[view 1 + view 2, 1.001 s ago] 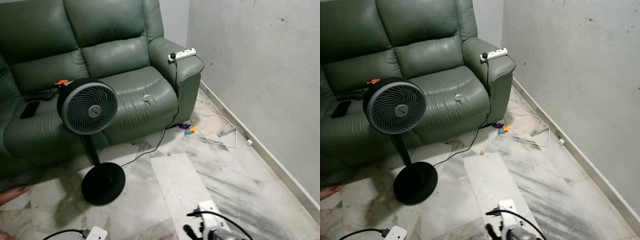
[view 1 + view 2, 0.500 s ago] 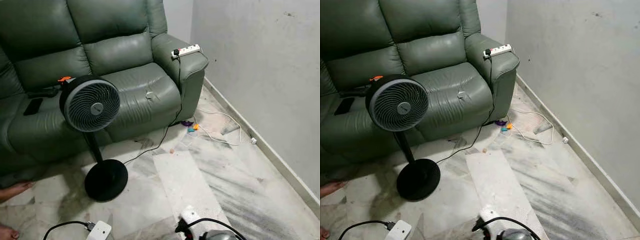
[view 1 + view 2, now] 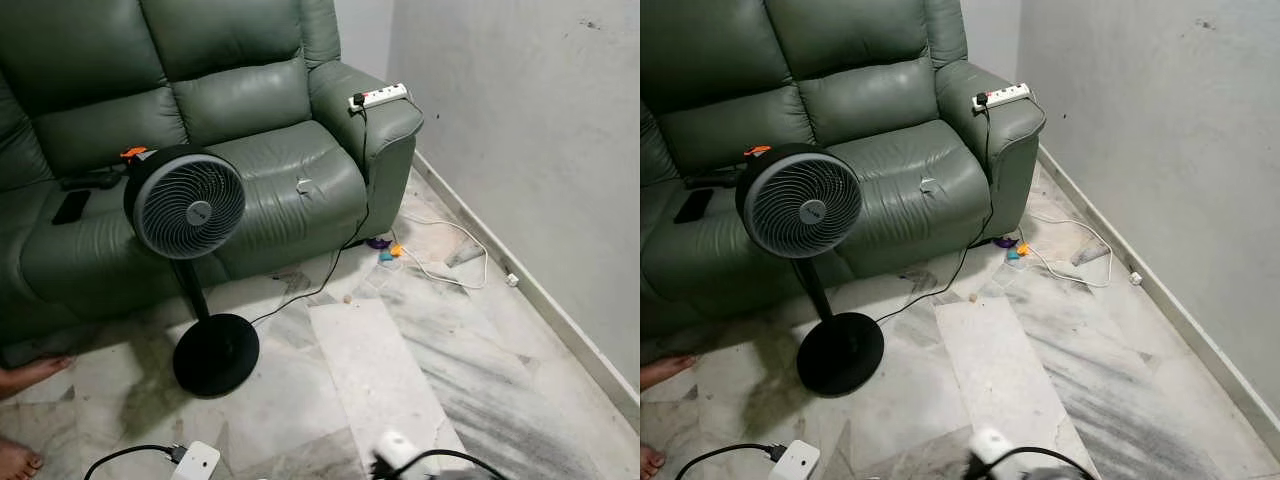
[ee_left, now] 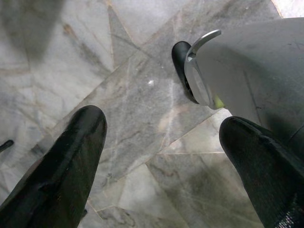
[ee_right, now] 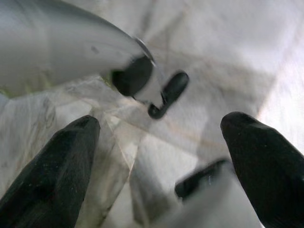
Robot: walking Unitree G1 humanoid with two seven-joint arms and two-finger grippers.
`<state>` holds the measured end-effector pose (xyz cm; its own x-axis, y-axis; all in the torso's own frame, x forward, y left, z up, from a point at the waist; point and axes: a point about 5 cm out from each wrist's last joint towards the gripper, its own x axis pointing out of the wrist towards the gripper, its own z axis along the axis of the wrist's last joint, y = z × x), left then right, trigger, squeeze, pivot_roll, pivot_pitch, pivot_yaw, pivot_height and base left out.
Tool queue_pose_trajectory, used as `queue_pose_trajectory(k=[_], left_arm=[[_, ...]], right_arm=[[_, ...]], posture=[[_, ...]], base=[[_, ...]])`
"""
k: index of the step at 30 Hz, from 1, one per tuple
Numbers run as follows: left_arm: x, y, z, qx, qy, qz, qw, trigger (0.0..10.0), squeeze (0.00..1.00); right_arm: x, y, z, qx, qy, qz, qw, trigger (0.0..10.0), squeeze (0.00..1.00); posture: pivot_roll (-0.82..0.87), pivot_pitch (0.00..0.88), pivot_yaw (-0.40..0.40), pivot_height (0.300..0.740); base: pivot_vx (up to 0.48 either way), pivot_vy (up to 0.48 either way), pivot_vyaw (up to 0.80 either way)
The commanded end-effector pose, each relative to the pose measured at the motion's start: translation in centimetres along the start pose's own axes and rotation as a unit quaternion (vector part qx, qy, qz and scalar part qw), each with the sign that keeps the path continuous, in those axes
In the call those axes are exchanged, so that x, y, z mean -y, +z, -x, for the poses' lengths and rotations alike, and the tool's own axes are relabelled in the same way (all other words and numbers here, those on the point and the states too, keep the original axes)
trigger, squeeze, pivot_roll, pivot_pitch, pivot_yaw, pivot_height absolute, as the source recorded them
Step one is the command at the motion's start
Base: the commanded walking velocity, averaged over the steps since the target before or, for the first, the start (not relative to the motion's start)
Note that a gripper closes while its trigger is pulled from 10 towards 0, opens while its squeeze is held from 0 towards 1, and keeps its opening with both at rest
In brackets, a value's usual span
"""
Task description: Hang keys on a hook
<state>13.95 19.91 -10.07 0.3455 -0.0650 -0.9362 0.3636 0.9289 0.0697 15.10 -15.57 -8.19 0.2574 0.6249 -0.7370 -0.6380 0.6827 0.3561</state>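
No hook can be made out. A small pale object [image 3: 301, 185] lies on the green sofa's seat, and small purple, orange and teal items [image 3: 385, 250] lie on the floor by the sofa's corner; I cannot tell whether either is the keys. My left gripper [image 4: 161, 123] hangs open over the marble floor with nothing between its fingers. My right gripper [image 5: 159, 123] is open too, with grey and black parts over the floor beyond it. A white part of my right arm [image 3: 394, 452] with a black cable pokes in at the lower edge of the eye view.
A black standing fan [image 3: 186, 204] on a round base [image 3: 215, 353] stands before the green sofa [image 3: 240, 130]. A power strip [image 3: 378, 96] rests on the armrest; cords trail over the floor. The grey wall [image 3: 520, 130] runs along the right. A person's bare feet [image 3: 30, 370] are at left.
The whole picture has shifted, so the camera moved. My right arm's white part has sunk lower at the bottom edge. A second bare foot has come into view at lower left.
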Motion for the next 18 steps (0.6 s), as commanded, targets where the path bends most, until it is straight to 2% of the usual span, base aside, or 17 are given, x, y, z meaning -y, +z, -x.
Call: queue_pose_trajectory(k=[1, 2, 3, 6, 8, 10, 11, 13, 15, 18], left_arm=[[1.3, 2.6, -0.3, 0.056, -0.017, -0.006, 0.998, 10.0, 0.0], [0.9, 3.0, -0.2, 0.063, -0.009, -0.005, 0.998, 10.0, 0.0], [0.6, 3.3, -0.2, 0.066, -0.005, -0.004, 0.998, 10.0, 0.0], [0.1, 3.9, -0.1, 0.074, 0.007, 0.005, 0.997, 10.0, 0.0], [-0.1, 4.2, -0.1, 0.077, 0.014, 0.005, 0.997, 10.0, 0.0], [-0.6, 4.4, 0.0, 0.08, 0.027, 0.035, 0.996, 10.0, 0.0], [-1.1, 4.3, 0.0, 0.079, 0.04, 0.064, 0.994, 10.0, 0.0], [-1.3, 4.2, 0.1, 0.078, 0.043, 0.075, 0.993, 10.0, 0.0], [-1.3, 3.9, 0.1, 0.082, 0.039, 0.077, 0.993, 10.0, 0.0], [-1.5, 2.9, 0.2, 0.071, 0.039, 0.079, 0.994, 10.0, 0.0]], right_arm=[[-0.2, -0.3, -0.1, 0.019, -0.017, -0.036, 0.999, 10.0, 0.0], [0.1, -1.3, 0.4, 0.029, -0.046, -0.081, 0.995, 10.0, 0.0], [0.3, -1.8, 0.6, 0.031, -0.067, -0.104, 0.992, 10.0, 0.0], [0.4, -2.8, 0.8, 0.023, -0.109, -0.13, 0.985, 10.0, 0.0], [0.5, -3.1, 0.8, 0.014, -0.124, -0.133, 0.983, 10.0, 0.0], [0.3, -3.8, 0.7, -0.01, -0.152, -0.136, 0.979, 10.0, 0.0], [0.2, -4.1, 0.5, -0.028, -0.172, -0.138, 0.975, 10.0, 0.0], [0.1, -4.2, 0.2, -0.036, -0.19, -0.145, 0.97, 10.0, 0.0], [1.0, -5.1, 1.6, -0.038, -0.207, -0.152, 0.966, 10.0, 0.0], [1.6, -5.0, 2.1, -0.038, -0.214, -0.149, 0.965, 10.0, 0.0]], posture=[[-0.02, 0.088, 0.046, 0.74], [-0.03, 0.089, 0.053, 0.74], [-0.04, 0.092, 0.061, 0.74], [-0.04, 0.097, 0.065, 0.74], [-0.05, 0.099, 0.065, 0.74], [-0.05, 0.099, 0.065, 0.74], [-0.06, 0.098, 0.067, 0.74], [-0.05, 0.098, 0.071, 0.74], [-0.05, 0.094, 0.067, 0.74], [-0.04, 0.09, 0.063, 0.74]], base=[[0.0, 0.0, 0.0], [0.0, 0.0, 0.0], [0.0, 0.0, 0.0], [0.0, 0.0, 0.0], [0.0, 0.0, 0.0], [0.0, 0.0, 0.0], [0.0, 0.0, 0.0], [0.0, 0.0, 0.0], [0.0, 0.0, 0.0], [0.0, 0.0, 0.0]])
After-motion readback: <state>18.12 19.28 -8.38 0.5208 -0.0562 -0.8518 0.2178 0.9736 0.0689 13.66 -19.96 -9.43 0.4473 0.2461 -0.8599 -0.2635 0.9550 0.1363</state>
